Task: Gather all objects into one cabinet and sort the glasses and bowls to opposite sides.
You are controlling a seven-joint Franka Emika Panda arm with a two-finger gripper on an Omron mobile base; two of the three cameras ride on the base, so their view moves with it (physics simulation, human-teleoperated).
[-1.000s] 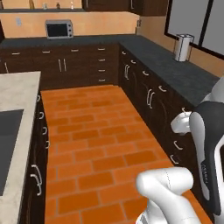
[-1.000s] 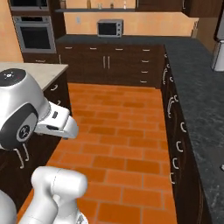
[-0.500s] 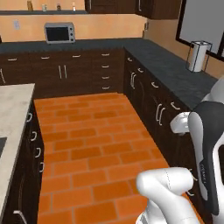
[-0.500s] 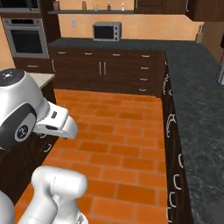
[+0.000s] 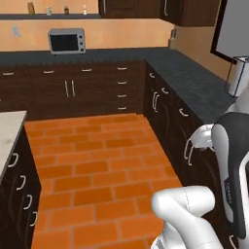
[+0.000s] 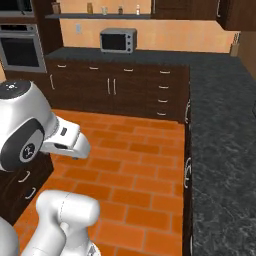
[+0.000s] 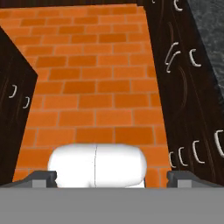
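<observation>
The glasses and bowls are out of view. In the hand view my gripper is open, its two dark fingertips far apart with nothing between them, and it looks down on orange brick floor. The hand hangs off the folded arm at the right of the left base view. It shows as the hand at the left of the right base view. Dark brown wall cabinets hang above the far counter, and only their lower parts show.
A microwave sits on the far dark counter, under a shelf of small bottles. A steel canister stands on the right counter. The oven is far left and an island corner near left. Low cabinets line the brick floor.
The whole scene has grown and slid outward in both base views: the base has driven toward the far counter. The arm's pose and the open gripper are unchanged.
</observation>
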